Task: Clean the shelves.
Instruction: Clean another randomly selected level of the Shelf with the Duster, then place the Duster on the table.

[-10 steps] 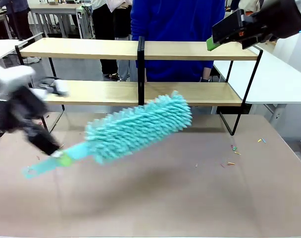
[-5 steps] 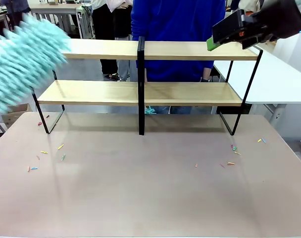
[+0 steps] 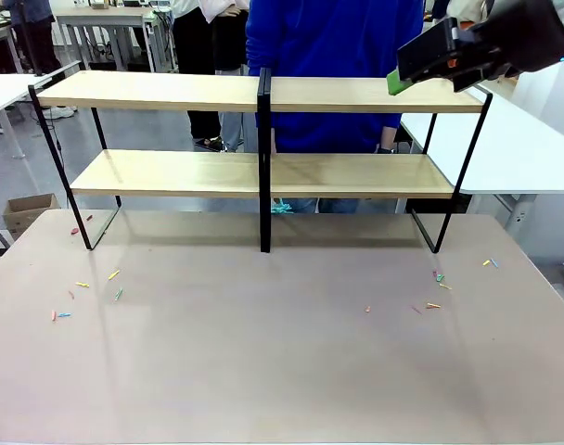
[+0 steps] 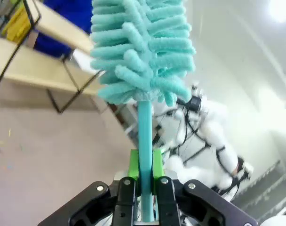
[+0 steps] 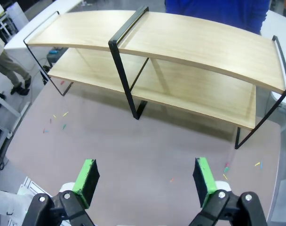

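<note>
The shelves (image 3: 171,91) stand across the far half of the brown table: two light-wood boards in a thin black frame with a central post. They also appear from above in the right wrist view (image 5: 194,44) and at the upper left of the left wrist view (image 4: 35,70). My left gripper (image 4: 145,165) is shut on the thin handle of a teal fluffy duster (image 4: 143,47), which points up and away from the table. My right gripper (image 5: 145,181) is open and holds nothing. It hovers high over the shelves' right end (image 3: 398,79).
Small coloured bits lie on the table at the left (image 3: 87,287) and the right (image 3: 435,278). A person in blue (image 3: 333,46) stands behind the shelves. A white table (image 3: 514,139) adjoins at the right, and a cardboard box (image 3: 27,209) sits on the floor at left.
The duster swung from low over the table up to the left and out of the front view, along with the left arm. The right gripper stayed put.
</note>
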### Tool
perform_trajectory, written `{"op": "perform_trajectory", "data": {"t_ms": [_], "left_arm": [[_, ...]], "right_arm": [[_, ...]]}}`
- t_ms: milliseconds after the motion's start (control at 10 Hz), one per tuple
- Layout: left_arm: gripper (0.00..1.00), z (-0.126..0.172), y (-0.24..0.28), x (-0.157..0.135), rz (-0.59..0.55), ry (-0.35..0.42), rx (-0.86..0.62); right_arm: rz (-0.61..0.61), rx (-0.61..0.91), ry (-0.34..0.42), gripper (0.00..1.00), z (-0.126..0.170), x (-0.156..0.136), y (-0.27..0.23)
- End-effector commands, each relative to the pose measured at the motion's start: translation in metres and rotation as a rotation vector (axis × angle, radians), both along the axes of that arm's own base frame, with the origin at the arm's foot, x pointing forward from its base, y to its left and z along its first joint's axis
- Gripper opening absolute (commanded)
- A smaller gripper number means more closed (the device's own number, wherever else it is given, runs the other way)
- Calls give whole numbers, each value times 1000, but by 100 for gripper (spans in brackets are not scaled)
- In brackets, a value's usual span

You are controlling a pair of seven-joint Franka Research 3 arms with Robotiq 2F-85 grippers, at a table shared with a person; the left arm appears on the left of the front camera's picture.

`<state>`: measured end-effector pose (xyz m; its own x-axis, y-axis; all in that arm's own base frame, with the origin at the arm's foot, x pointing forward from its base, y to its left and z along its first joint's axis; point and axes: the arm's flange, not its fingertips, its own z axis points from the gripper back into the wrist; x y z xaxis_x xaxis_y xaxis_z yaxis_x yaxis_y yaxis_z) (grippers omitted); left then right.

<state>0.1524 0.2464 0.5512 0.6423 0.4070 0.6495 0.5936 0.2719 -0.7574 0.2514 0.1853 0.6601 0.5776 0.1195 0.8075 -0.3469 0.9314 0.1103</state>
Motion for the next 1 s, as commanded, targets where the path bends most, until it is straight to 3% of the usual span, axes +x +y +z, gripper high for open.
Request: {"op": "perform_trajectory", "data": {"t_ms": [0,900], "left_arm": [[13,-7,-8,-16,-46,7,81],[13,-7,-8,-16,-46,7,81]], "right_arm": [[-2,2,-1,100,1,1,0],[-2,2,-1,100,1,1,0]]}}
